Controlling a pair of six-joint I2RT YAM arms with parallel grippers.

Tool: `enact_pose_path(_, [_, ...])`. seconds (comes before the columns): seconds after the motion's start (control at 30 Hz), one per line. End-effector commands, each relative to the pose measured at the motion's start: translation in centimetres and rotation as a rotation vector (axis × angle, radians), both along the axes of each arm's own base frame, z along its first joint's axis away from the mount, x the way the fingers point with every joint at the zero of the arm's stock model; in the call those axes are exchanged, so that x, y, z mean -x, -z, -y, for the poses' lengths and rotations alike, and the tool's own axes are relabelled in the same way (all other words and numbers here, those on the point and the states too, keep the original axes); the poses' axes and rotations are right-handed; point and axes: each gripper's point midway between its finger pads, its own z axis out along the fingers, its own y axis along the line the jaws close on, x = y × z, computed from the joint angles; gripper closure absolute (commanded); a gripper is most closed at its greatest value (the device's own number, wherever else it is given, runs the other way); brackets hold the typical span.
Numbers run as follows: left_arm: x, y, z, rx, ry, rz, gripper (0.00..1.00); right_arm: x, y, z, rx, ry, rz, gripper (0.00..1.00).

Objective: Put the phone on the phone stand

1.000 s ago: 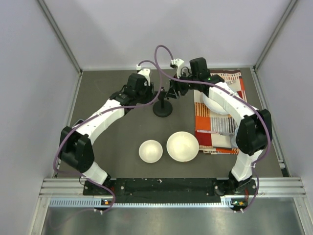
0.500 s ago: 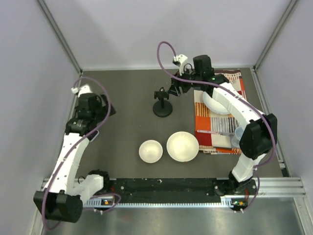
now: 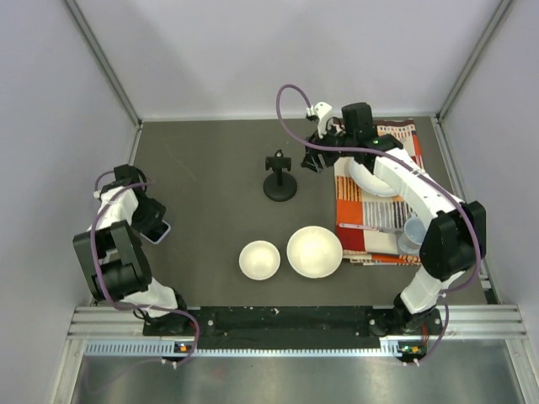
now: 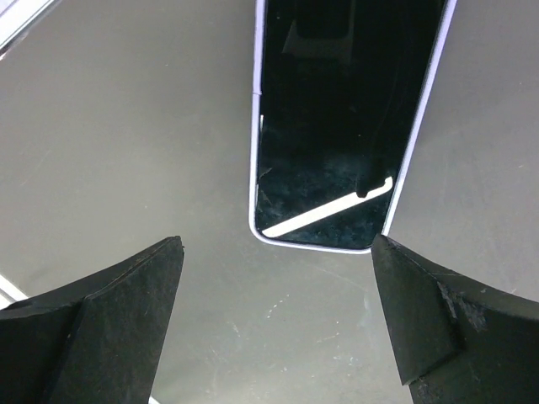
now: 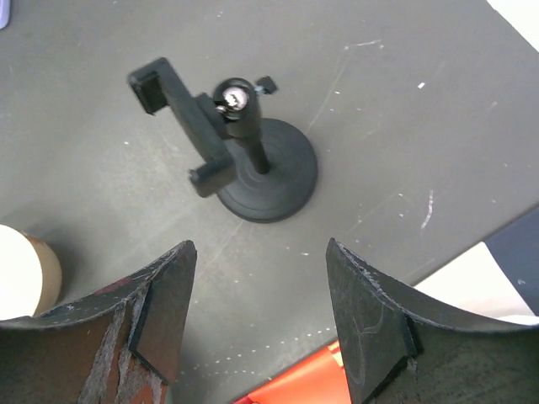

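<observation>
Left wrist view looks straight down on the phone (image 4: 337, 126): a glossy black screen with a thin lavender-white rim and rounded corners, lying flat and face up on the grey table (image 4: 126, 126). The left gripper (image 4: 276, 278) hangs over it with its jaws spread wide. The phone's near end lies just ahead of the two black fingertips (image 4: 143, 286), and neither one touches it.

From the top external camera the phone (image 3: 158, 229) sits close to the table's left edge, about midway along it, mostly covered by the left gripper (image 3: 150, 220). The left arm is folded tightly back on itself beside that edge, wrist turned downward.

Toward the middle of the table's far half stands the phone stand (image 3: 280, 181): black, with a round disc base, a short post and an empty clamp cradle tilted on top. Two white bowls (image 3: 259, 259) sit side by side nearer the arms' bases.

The right arm reaches from the near right corner over a patterned orange cloth (image 3: 383, 210) and bends left. The right gripper (image 3: 310, 160) hovers just right of the stand, jaws parted around nothing. In the right wrist view the stand (image 5: 244, 160) is upright ahead of the right gripper (image 5: 261, 252).
</observation>
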Motion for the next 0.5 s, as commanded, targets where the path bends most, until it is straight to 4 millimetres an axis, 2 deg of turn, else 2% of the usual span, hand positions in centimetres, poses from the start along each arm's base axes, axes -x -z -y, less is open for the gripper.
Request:
enact_pose_path(0.0, [-3.5, -1.7, -1.4, -0.025, 0.056, 0.109, 0.01, -1.0, -1.9, 2.0, -0.026, 0.007, 0.064, 0.37])
enact_pose_path(0.07, [-4.1, -1.7, -1.7, -0.028, 0.077, 0.112, 0.01, -1.3, -1.4, 2.3, -0.023, 0.014, 0.053, 0.37])
enact_pose_path(0.1, [-4.0, -0.9, -2.1, -0.021, 0.069, 0.085, 0.01, -1.4, -1.1, 2.3, -0.022, 0.014, 0.046, 0.37])
enact_pose_path(0.13, [-4.2, -0.9, -2.3, -0.012, 0.060, 0.074, 0.01, -1.6, -1.0, 2.6, -0.022, 0.021, 0.043, 0.37])
enact_pose_path(0.17, [-4.3, 0.2, -2.2, 0.017, 0.057, 0.039, 0.01, -1.6, -0.9, 2.6, -0.027, 0.016, 0.037, 0.37])
enact_pose_path(0.23, [-4.5, 0.5, -2.7, 0.030, 0.036, 0.015, 0.01, -1.7, -0.7, 2.6, -0.035, 0.011, 0.026, 0.37])
enact_pose_path(0.47, [-6.2, 1.5, -2.2, 0.089, 0.093, 0.045, 0.01, -1.4, -1.0, 1.9, -0.069, -0.034, 0.014, 0.37])
